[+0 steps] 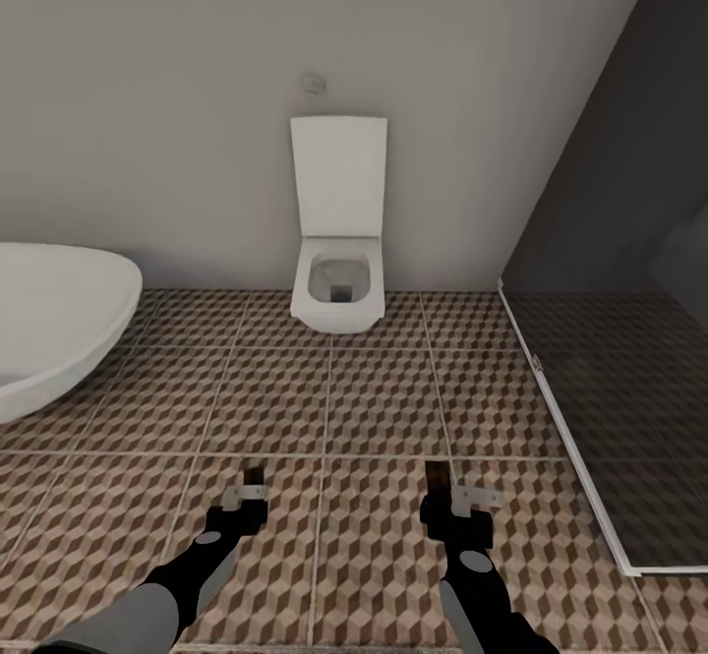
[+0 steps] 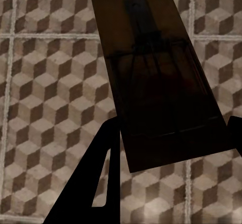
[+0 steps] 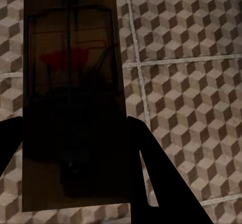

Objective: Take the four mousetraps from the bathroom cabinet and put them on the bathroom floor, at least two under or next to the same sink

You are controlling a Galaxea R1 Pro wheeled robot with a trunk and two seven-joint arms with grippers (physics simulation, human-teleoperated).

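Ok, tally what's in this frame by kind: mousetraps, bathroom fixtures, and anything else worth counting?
Mousetraps: 2, one held in the left gripper, one held in the right gripper
Toilet: 1
Bathtub: 1
Glass shower screen: 1
Total: 5

Flat, even, soft light in the head view; both wrist views dim, their foregrounds in dark shadow.
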